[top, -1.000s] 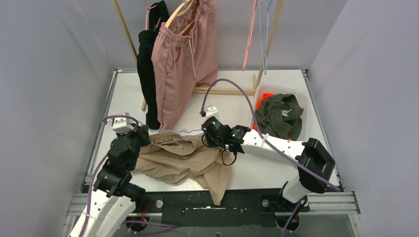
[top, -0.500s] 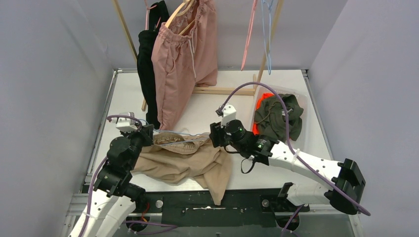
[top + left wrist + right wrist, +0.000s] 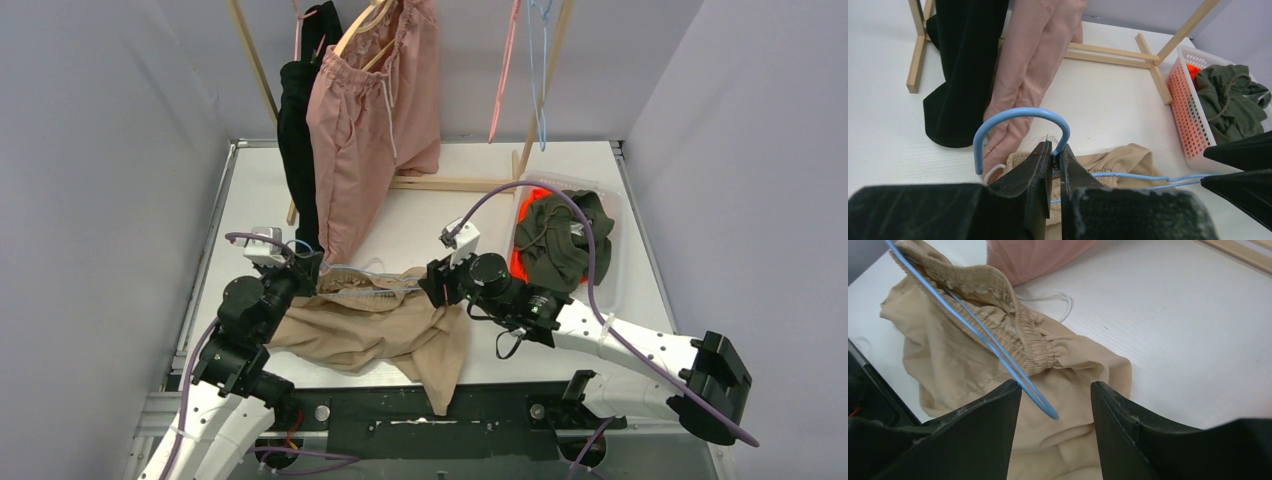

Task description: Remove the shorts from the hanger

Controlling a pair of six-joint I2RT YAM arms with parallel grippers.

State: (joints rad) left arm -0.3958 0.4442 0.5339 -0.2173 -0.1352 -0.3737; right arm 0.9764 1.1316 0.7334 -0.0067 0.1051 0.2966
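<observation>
Where the top camera looks down on the table (image 3: 600, 160), the beige shorts (image 3: 370, 325) lie crumpled at the near edge between the two arms, their gathered waist threaded on the blue hanger (image 3: 365, 268). The left gripper (image 3: 310, 270) sits at the hanger's left end and the right gripper (image 3: 432, 285) at its other end. Behind them the pink shorts (image 3: 370, 110) and a black garment (image 3: 298, 150) hang on the wooden rack (image 3: 455, 183). The olive shorts (image 3: 560, 240) lie on top of the orange shorts (image 3: 517, 262) in the basket (image 3: 620, 250) on the right.

In the left wrist view, the left gripper (image 3: 1054, 155) is clamped tight on the hanger's neck just beneath its hook (image 3: 1020, 112), and the beige waistband (image 3: 1118, 155) shows beyond the fingers.

In the right wrist view, the right gripper (image 3: 1055, 390) stands with its jaws well apart. The hanger's rounded tip (image 3: 1050, 412) lies between them with clear space on both sides, so it grips nothing. The wire runs up through the beige waistband (image 3: 998, 315), and a white drawstring (image 3: 1058, 297) trails onto the table.
</observation>
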